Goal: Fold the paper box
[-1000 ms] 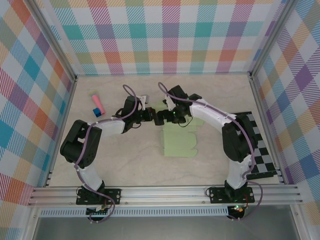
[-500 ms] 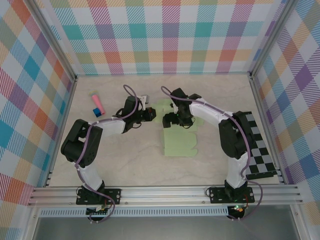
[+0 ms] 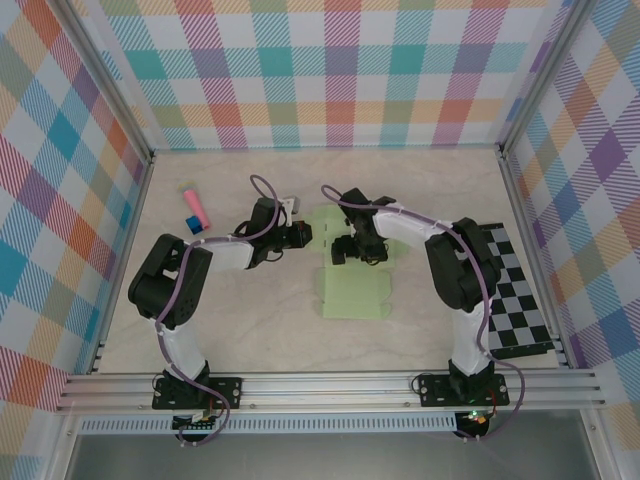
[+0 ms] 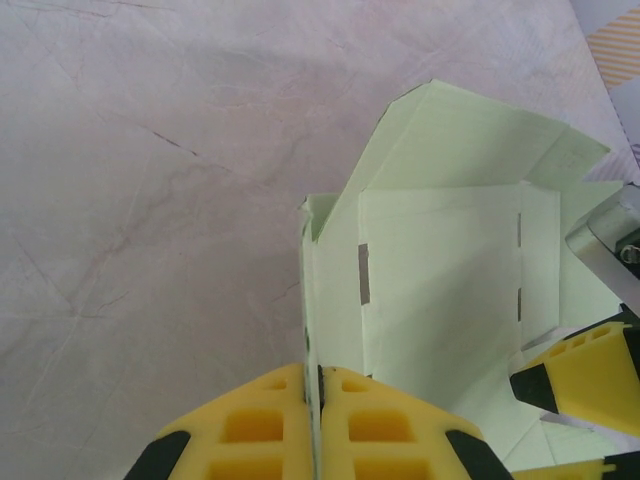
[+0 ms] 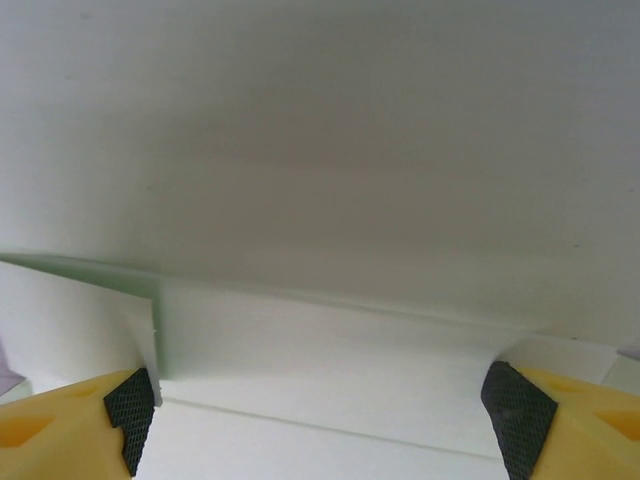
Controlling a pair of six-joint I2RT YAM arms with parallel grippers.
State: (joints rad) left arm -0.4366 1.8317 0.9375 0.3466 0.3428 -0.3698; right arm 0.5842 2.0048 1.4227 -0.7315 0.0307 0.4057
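Top view, frame centre: the paper box (image 3: pixel 355 285) lies on the bench (image 3: pixel 250 320), part-folded, with its upper flaps raised. The left hand (image 3: pixel 303 236) is at the box's upper-left edge, and its yellow fingers (image 4: pixel 260 425) are pressed together on an upright card wall. The right hand (image 3: pixel 352 250) is over the upper panels; we note its jaws are spread wide and hold nothing, with pale card before them. A checkered board (image 3: pixel 520 300) lies at the right.
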